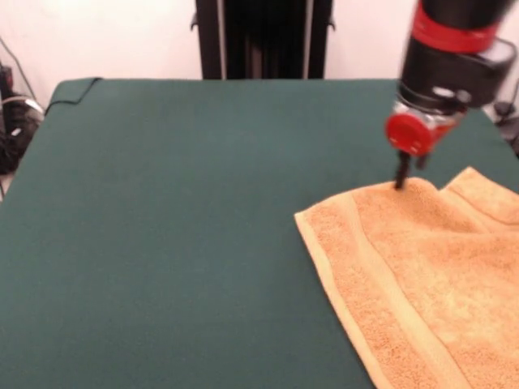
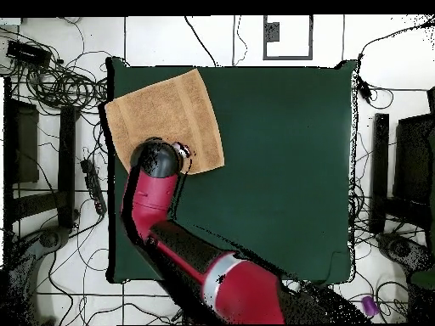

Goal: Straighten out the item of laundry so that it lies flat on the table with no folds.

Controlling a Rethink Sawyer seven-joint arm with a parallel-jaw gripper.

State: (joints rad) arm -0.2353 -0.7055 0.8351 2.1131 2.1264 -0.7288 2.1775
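Note:
The orange-tan towel [image 1: 430,275] lies on the green table [image 1: 178,227] at the right of the front view and runs off the right and bottom edges. A woven border band runs along its left side. Its far edge rises in a small peak with a crease beside it. My gripper [image 1: 401,177] stands at that peak with its thin dark fingers wide open, above the towel's far edge. In the overhead view the towel [image 2: 161,110] lies at the table's [image 2: 280,170] upper left corner, and the gripper [image 2: 183,153] is at its lower edge.
The black pedestal [image 1: 263,36] stands behind the table's far edge. The table cloth is rumpled at one far corner [image 1: 73,87]. Cables [image 2: 59,85] and stands lie on the floor around the table. The arm [image 2: 170,229] crosses the table's lower left part.

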